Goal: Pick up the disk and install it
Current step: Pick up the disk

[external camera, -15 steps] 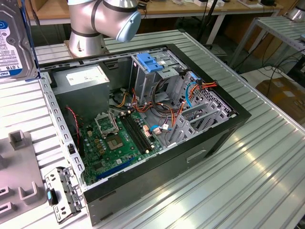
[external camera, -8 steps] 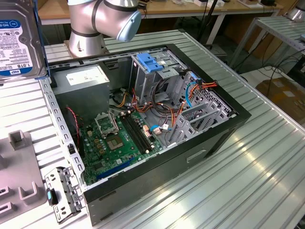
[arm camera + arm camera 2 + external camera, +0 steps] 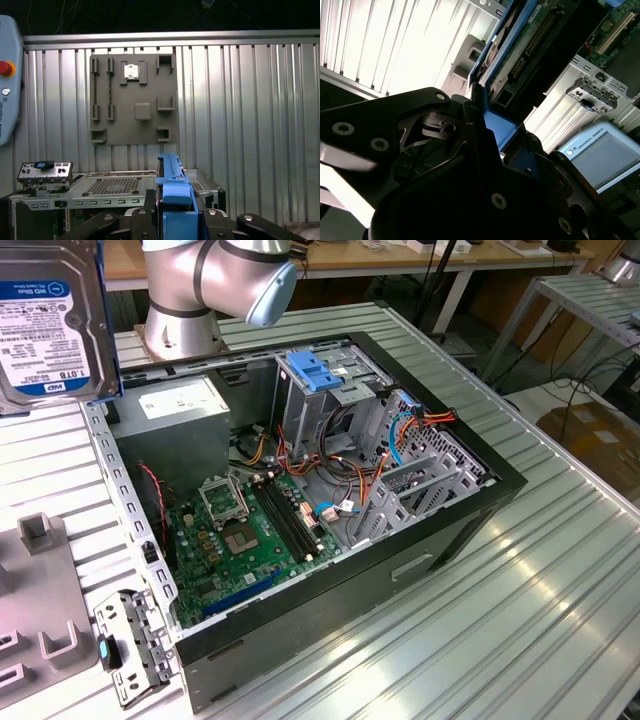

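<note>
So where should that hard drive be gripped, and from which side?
Take one end, coming in along its length. The disk is thin and flat with straight blue side rails, so a pinch lands on parallel sides. The gripper holds it so now.

The disk (image 3: pixel 45 320) cut by the exterior view's edge, arm (image 3: pixel 215 280) cropped at top
</note>
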